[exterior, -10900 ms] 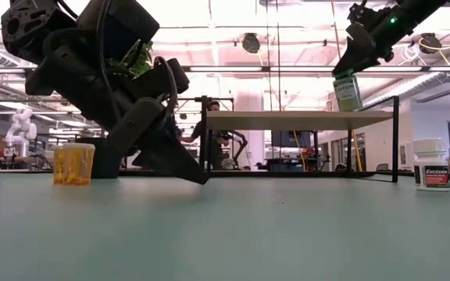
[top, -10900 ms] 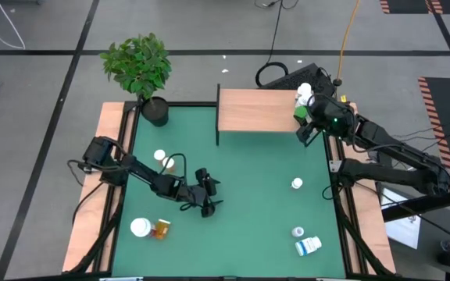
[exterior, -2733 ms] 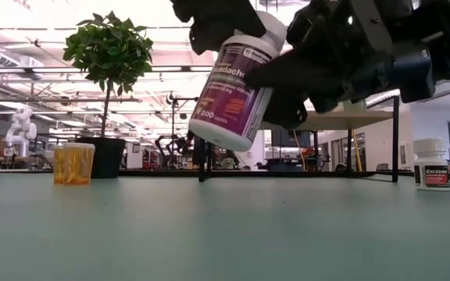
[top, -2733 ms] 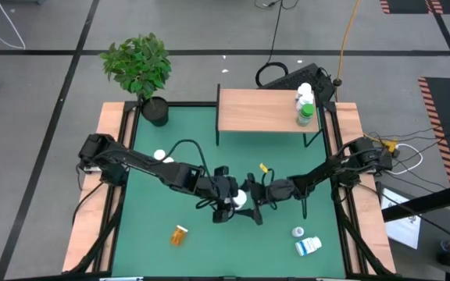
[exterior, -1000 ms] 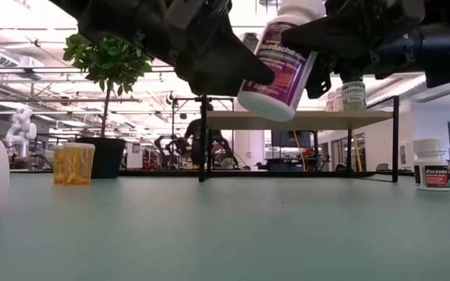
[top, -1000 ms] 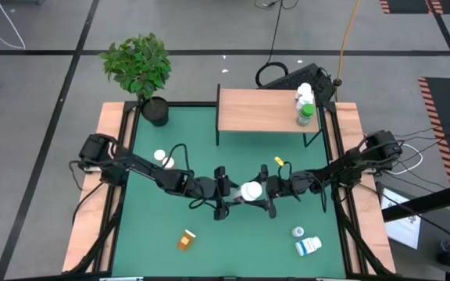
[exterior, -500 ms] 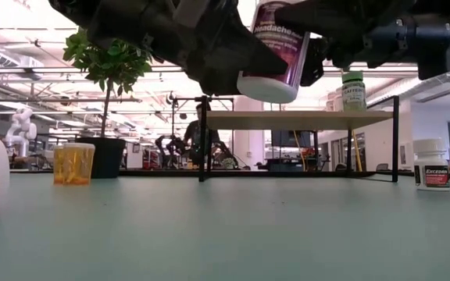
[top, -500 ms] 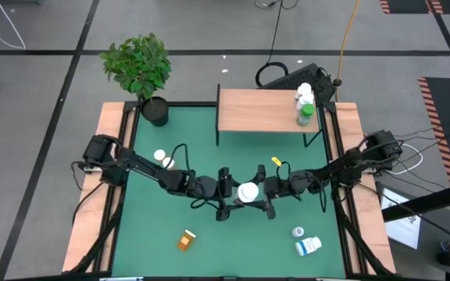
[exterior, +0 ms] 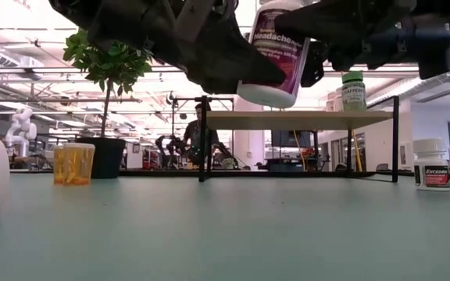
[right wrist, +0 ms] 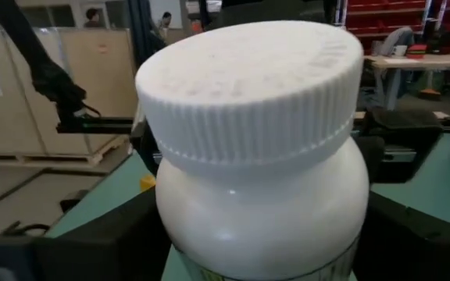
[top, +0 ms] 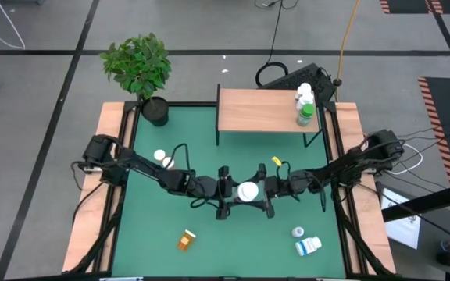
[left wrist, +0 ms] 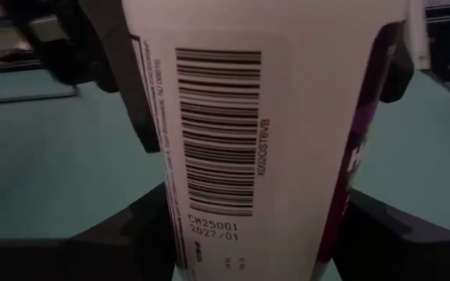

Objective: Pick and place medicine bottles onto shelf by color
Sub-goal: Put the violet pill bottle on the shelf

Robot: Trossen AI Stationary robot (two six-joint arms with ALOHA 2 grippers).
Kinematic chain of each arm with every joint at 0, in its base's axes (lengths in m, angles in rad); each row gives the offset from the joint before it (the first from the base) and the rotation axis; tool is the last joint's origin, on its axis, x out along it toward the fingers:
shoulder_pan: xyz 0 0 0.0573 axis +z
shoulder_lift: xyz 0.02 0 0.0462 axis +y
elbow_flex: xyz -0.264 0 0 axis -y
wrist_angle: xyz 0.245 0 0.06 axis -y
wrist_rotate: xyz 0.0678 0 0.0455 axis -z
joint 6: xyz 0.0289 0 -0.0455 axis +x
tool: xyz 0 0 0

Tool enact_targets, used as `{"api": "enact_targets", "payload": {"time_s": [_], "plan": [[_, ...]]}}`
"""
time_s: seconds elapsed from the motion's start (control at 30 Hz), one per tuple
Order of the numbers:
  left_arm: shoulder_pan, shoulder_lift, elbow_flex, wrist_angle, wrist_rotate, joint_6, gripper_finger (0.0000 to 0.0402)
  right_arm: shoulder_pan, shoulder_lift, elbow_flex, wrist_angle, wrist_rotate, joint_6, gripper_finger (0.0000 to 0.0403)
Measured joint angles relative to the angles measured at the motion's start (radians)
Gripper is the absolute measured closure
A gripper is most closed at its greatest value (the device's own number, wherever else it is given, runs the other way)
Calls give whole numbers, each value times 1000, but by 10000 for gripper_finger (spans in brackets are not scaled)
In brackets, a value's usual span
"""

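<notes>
A green-topped bench (top: 287, 160) with light wooden side rails stands on a grey tiled floor; beyond it lies a bright hall. On the light-wood shelf on black legs (top: 256, 111), a green bottle (top: 305, 115) and white bottles stand at the right end. Above mid-bench, the left pincer (top: 226, 193) and right pincer (top: 267, 192) flank a large white-capped bottle with a purple label (exterior: 278, 56), lifted clear of the bench; the left clasps it, the right has its fingers open around it. An amber bottle (top: 185, 239) lies near the front; a potted plant (top: 139, 69) occupies the far-left corner.
</notes>
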State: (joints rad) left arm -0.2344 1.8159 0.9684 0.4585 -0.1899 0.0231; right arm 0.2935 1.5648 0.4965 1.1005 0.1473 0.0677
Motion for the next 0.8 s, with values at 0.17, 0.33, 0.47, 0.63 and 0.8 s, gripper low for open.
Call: {"api": "enact_targets", "payload": {"time_s": [0.17,0.33,0.47,0.63,0.8], "plan": [[-1,-11,2,-12,-88,-2,153,-2,-122,-2,-123,39,-21,65],[9,-11,-1,-8,-103,72,154,-12,-270,-2,-257,34,-19,63],[41,-11,-1,8,-100,111,155,-12,-330,-2,-291,34,-27,63],[70,-8,-1,7,-28,113,155,-18,-336,25,-355,39,-29,65],[77,-5,-1,8,-22,113,155,-24,-330,97,-511,106,-53,65]]}}
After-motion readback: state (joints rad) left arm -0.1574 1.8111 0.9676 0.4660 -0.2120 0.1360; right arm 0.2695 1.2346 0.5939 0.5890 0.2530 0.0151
